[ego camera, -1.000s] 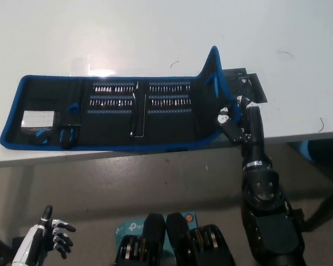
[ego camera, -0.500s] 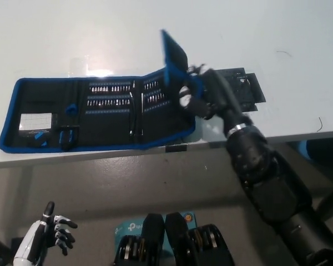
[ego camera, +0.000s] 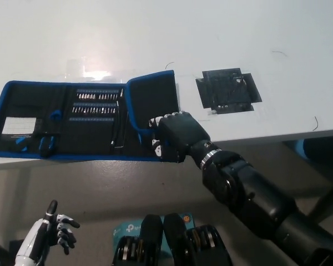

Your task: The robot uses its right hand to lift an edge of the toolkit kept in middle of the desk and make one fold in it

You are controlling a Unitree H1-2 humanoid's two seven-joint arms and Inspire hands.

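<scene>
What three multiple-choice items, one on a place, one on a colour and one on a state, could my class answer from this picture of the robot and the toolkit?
1. Where does the white left hand rest?
A. On the toolkit
B. Low at the picture's lower left, below the desk's edge
C. On the dark patch

2. What colour is the trim of the toolkit?
A. Red
B. Yellow
C. Blue

3. How does the toolkit's right end panel lie?
A. Folded over onto the kit
B. Flat, opened out to the right
C. Hanging off the desk

Answers:
1 B, it shows beside the floor, off the desk.
2 C, a blue edge runs round the black case.
3 A, its plain black back faces up under the black right hand.
</scene>
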